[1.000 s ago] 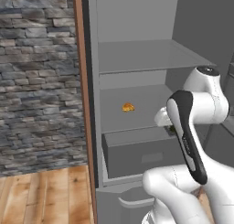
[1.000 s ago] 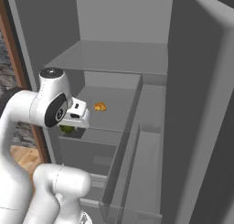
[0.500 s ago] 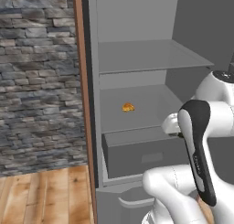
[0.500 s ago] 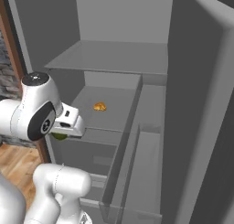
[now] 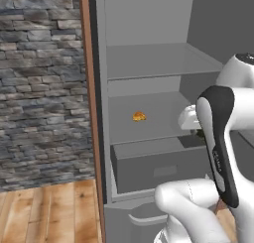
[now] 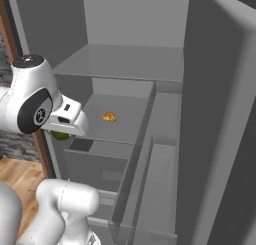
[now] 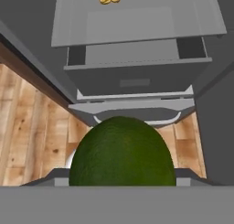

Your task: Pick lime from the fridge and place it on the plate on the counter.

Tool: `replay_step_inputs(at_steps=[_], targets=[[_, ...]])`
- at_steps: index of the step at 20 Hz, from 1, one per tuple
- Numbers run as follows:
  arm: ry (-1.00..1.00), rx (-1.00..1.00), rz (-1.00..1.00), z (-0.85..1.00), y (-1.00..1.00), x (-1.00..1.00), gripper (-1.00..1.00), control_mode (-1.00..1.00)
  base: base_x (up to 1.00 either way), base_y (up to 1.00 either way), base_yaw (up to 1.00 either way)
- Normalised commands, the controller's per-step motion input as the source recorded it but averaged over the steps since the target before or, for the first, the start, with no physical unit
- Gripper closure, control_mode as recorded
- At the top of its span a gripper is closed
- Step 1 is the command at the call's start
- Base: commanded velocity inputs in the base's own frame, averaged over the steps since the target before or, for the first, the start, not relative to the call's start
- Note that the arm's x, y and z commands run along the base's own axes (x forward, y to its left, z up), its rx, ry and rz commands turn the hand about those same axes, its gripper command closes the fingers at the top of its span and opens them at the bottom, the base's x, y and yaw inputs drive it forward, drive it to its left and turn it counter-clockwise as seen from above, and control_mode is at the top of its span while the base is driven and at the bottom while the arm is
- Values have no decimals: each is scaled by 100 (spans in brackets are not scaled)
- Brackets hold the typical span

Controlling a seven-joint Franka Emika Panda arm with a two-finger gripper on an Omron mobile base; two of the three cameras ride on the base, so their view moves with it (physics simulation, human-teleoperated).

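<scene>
Two-finger gripper (image 6: 62, 134) clenching small dark green round lime (image 7: 122, 152); lime sitting between jaws, filling lower centre of hand view. In right base view, sliver of lime peeking out directly under white hand. Gripper hovering outside open tall grey fridge (image 6: 165, 79), in front of grey drawer (image 7: 137, 83). Small orange-yellow lumpy item (image 5: 139, 116) lying on flat grey shelf (image 5: 144, 119) beyond gripper, well apart. Wooden plank floor (image 7: 34, 136) showing below gripper.
</scene>
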Motion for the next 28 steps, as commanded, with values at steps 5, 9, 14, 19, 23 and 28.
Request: replay_step_inputs(at_steps=[5, 9, 14, 19, 23, 28], targets=[[0, 0, 0, 19, 0, -1, 100, -100, 0, 0, 0], [0, 0, 0, 0, 0, -7, 100, 100, -7, 1, 0], [0, 0, 0, 0, 0, 0, 100, 100, -85, 39, 6], [0, 0, 0, 0, 0, 0, 100, 100, -80, 55, 49], [0, 0, 0, 0, 0, 0, 100, 100, -22, 19, 91], [0, 0, 0, 0, 0, 0, 100, 100, -2, 0, 100]])
